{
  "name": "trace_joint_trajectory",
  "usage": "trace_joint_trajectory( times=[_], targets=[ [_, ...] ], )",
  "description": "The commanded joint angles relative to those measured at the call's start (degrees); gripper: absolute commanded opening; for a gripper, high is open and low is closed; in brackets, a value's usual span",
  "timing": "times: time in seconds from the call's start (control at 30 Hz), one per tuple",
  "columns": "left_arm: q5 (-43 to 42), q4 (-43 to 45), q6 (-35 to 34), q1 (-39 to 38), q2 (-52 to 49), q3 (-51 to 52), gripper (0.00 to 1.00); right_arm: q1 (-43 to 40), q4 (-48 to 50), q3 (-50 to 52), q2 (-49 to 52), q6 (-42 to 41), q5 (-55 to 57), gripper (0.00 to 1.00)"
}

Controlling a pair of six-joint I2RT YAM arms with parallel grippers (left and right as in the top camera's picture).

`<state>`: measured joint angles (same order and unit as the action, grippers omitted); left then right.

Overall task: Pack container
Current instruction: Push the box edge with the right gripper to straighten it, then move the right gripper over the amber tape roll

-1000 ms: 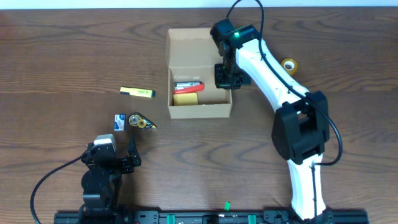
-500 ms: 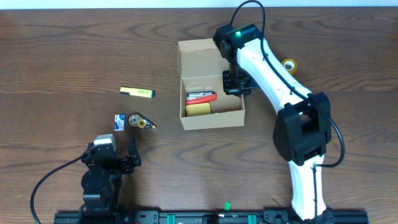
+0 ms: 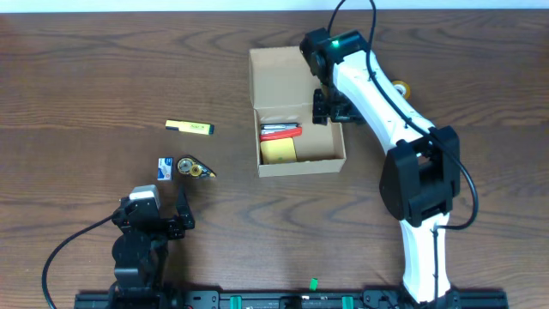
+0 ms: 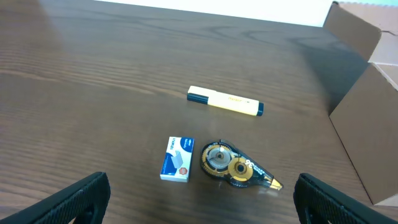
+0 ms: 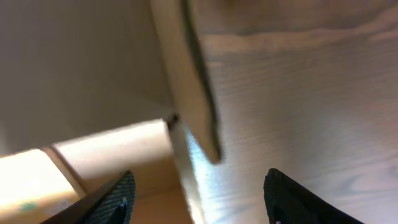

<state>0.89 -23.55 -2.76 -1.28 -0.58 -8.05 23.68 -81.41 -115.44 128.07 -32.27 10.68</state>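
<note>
The container (image 3: 279,77), a tan cardboard box, stands at the table's centre with its flap lid folded back. Inside lie a red item (image 3: 280,132) and a yellow block (image 3: 278,152). My right gripper (image 3: 330,107) hangs over the box's right wall. In the right wrist view my right gripper (image 5: 199,193) is open, and the wall (image 5: 186,93) stands between the jaws without touching them. My left gripper (image 3: 157,206) rests open and empty at the front left. Beyond my left gripper (image 4: 202,199) the box's side (image 4: 367,118) shows at the right.
A yellow highlighter (image 3: 190,128), a small blue staples box (image 3: 165,167) and a black-and-gold correction tape roller (image 3: 196,168) lie left of the box. A yellow tape roll (image 3: 399,88) sits beyond the right arm. The left wrist view shows the highlighter (image 4: 225,102) and roller (image 4: 236,170).
The right gripper dragged the box to the right and a little toward the front by its right wall, then opened and let go of the wall. The left arm stayed still.
</note>
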Motion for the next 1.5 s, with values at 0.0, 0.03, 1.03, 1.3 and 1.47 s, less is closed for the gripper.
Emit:
trace_joint_trajectory(
  times=[0.0, 0.03, 1.03, 1.3, 1.47],
  targets=[
    [0.79, -0.33, 0.66, 0.28, 0.33, 1.09, 0.95, -0.35, 0.48, -5.62, -4.09, -2.45, -0.85, 0.69],
    [0.79, -0.33, 0.63, 0.28, 0.33, 1.09, 0.95, -0.35, 0.37, -7.72, -4.92, -2.43, -0.59, 0.71],
    [0.79, -0.33, 0.66, 0.28, 0.33, 1.09, 0.95, -17.55, -0.31, -4.13, -12.55, -26.4, 7.02, 0.93],
    [0.79, -0.33, 0.66, 0.28, 0.33, 1.09, 0.95, -21.94, 14.93, 6.58, -12.41, -20.35, -2.23, 0.92],
    [0.79, -0.33, 0.63, 0.28, 0.33, 1.09, 0.95, -22.53, 16.09, 8.66, -10.45, -19.3, -5.22, 0.91]
  ],
)
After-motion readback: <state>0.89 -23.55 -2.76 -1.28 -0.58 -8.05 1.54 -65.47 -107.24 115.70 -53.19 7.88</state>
